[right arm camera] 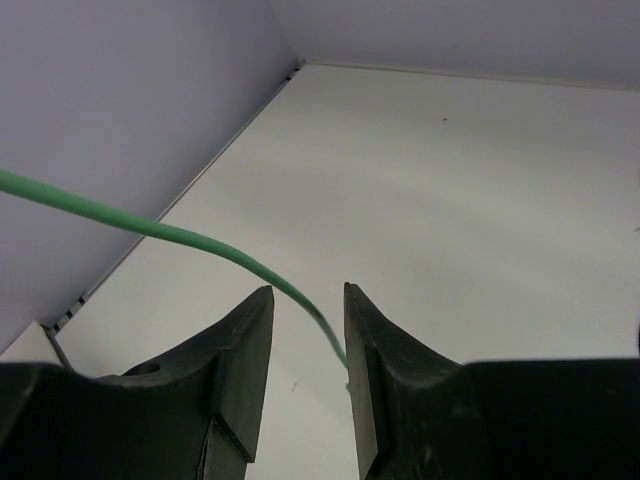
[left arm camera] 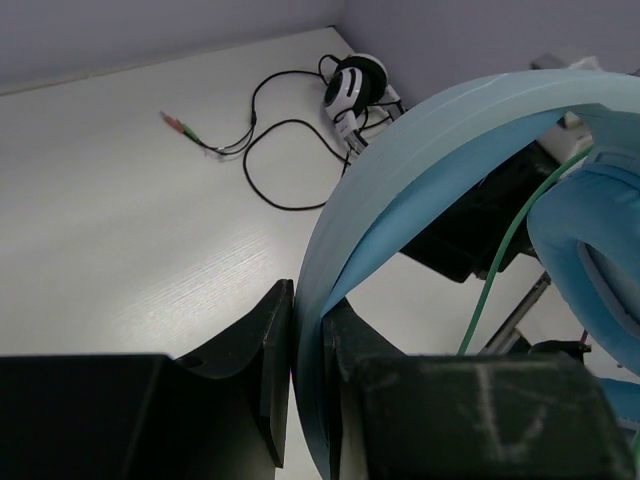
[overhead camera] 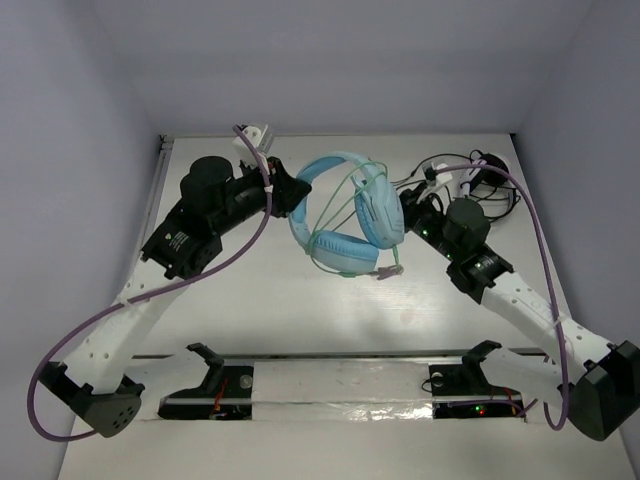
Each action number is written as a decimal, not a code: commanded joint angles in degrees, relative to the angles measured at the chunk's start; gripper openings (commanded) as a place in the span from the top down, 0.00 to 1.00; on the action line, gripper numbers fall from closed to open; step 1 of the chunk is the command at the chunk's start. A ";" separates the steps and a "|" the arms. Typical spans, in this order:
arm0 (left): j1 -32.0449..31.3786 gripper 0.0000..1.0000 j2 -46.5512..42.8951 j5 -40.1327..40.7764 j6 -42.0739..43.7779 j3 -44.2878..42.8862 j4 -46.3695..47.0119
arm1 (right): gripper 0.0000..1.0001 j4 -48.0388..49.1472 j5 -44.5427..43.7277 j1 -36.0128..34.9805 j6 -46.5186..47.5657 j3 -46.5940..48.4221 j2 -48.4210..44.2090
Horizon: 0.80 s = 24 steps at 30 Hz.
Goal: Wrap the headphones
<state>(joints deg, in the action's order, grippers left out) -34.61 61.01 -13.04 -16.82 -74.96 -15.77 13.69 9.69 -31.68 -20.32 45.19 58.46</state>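
The light blue headphones are held up over the table middle, ear cups together. The thin green cable loops over them, and its plug end hangs by the lower cup. My left gripper is shut on the padded band, with both fingers pressed to it in the left wrist view. An ear cup and the cable show at the right there. My right gripper is just right of the cups. It is open, with the cable running between the jaws, unpinched.
The smaller black-and-white headset lies at the back right with its black cable; it also shows in the left wrist view, its plugs to the left. Pale walls close the table at back and sides. Two black stands sit at the near edge.
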 commanded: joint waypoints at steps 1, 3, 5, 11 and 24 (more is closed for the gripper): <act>0.07 1.00 -0.72 -2.34 -4.01 -4.40 6.98 | 0.60 7.66 4.36 0.66 -1.04 -1.50 0.34; 0.07 1.00 -0.54 -2.17 -4.27 -4.76 6.80 | 0.60 8.27 4.72 1.18 -1.30 -2.38 0.95; 0.07 1.00 -0.37 -2.08 -4.62 -5.20 6.72 | 0.62 8.80 5.42 1.18 -1.48 -3.09 1.22; 0.07 1.00 0.16 -1.47 -5.86 -5.81 6.72 | 0.63 13.37 9.28 1.18 -4.03 -6.43 3.41; 0.07 1.00 1.74 1.25 -7.96 -4.76 10.40 | 0.69 19.97 12.19 1.18 -9.91 -12.40 5.70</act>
<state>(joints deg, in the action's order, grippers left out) -34.61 63.94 -12.80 -20.73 -76.97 -14.85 28.60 21.08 -30.76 -27.83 34.17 64.97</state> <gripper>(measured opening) 0.102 0.308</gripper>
